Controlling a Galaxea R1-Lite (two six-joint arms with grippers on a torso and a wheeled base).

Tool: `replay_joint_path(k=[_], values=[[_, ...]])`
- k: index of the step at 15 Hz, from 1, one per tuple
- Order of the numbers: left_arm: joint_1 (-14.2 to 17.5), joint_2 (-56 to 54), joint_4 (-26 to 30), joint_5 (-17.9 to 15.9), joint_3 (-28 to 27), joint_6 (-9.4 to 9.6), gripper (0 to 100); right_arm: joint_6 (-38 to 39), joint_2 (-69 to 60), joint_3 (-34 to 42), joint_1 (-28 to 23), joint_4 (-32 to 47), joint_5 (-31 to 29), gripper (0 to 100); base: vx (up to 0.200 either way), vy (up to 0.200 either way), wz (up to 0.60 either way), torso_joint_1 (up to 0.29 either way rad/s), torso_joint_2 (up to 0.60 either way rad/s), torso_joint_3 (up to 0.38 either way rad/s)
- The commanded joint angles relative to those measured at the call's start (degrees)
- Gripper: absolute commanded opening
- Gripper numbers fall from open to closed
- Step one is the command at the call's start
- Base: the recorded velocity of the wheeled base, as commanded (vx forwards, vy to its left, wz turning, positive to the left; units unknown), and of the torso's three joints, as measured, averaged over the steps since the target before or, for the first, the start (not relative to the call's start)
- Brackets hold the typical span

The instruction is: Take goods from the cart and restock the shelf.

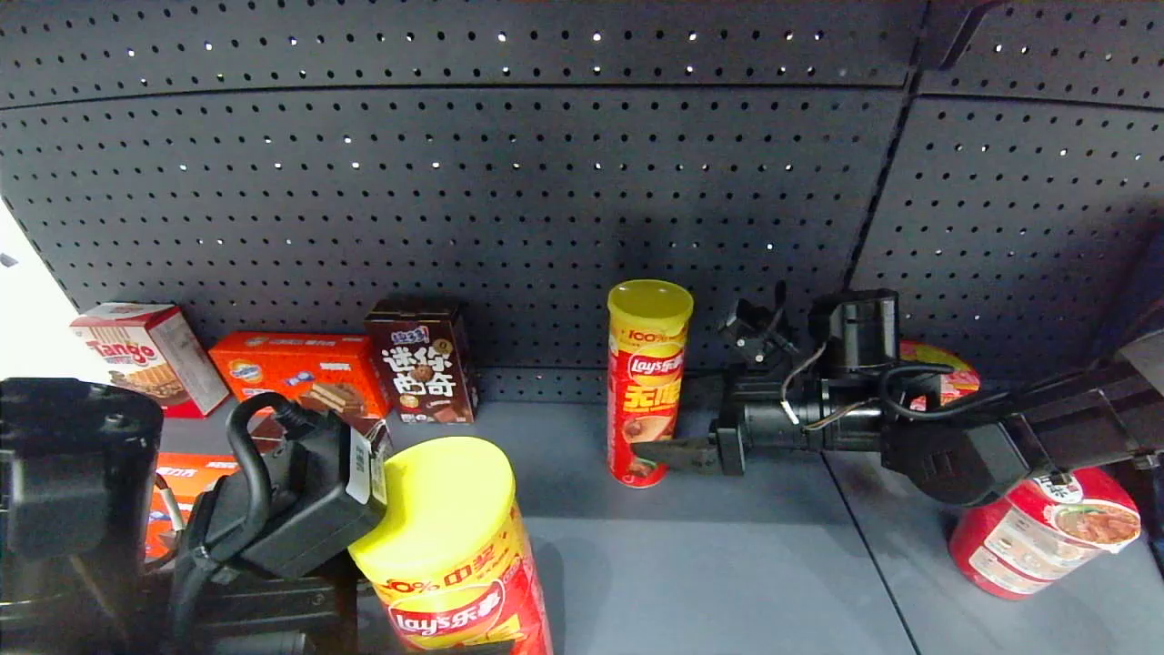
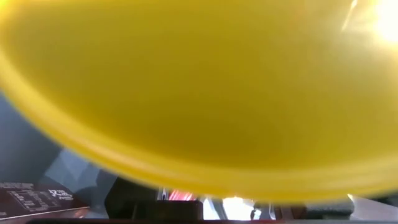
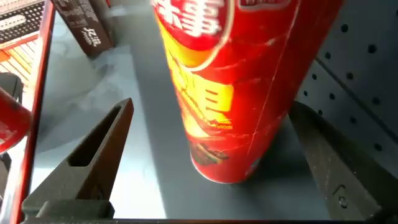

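Reads as a grasp beginning: right gripper (image 3: pixel 208 118) spread either side of the tall red chip can with yellow plastic lid (image 1: pixel 647 382), upright on the grey shelf board (image 1: pixel 691 564) near the black pegboard back (image 1: pixel 546 227). Calls for closing the right gripper on that can, then for setting the second yellow-lidded red can (image 1: pixel 455 555), held in the left gripper (image 1: pixel 336 591), on the bare board beside it.

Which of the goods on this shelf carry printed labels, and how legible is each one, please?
far chip can: logo, large characters and a number band, legible.
near chip can: the same logo and number band, legible.
white and red box: one big red word, legible.
brown box: white characters, legible.
orange box: small print, blurred.
noodle cup: label too small to read.
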Motion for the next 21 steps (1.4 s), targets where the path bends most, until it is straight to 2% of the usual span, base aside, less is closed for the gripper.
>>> replay_joint_path(k=[1, 8, 9, 14, 21], values=[[0.41, -0.1, -0.18, -0.01, -0.41, -0.01, 0, -0.02, 3.64, -2.69, 0.51, 0.0, 0.0, 100, 0.0, 0.0, 0.0, 0.0, 0.0, 0.0], [0.85, -0.1, -0.18, -0.01, -0.41, -0.01, 0, -0.02, 7.86, -6.12, 0.86, -0.53, 0.44, 100, 0.0, 0.0, 0.0, 0.0, 0.0, 0.0], [0.85, -0.19, -0.18, -0.01, -0.41, -0.01, 0, 0.16, 7.95, -6.03, 0.86, -1.76, 0.61, 0, 0.0, 0.0, 0.0, 0.0, 0.0, 0.0], [0.85, -0.19, -0.18, -0.01, 0.38, -0.01, 0, 0.16, 6.02, -4.89, 1.04, -1.67, 0.53, 0, 0.0, 0.0, 0.0, 0.0, 0.0, 0.0], [0.85, -0.19, -0.18, -0.1, 0.73, -0.01, 0, 1.04, -3.12, 4.52, 3.85, -1.32, -2.11, 0, 0.0, 0.0, 0.0, 0.0, 0.0, 0.0]])
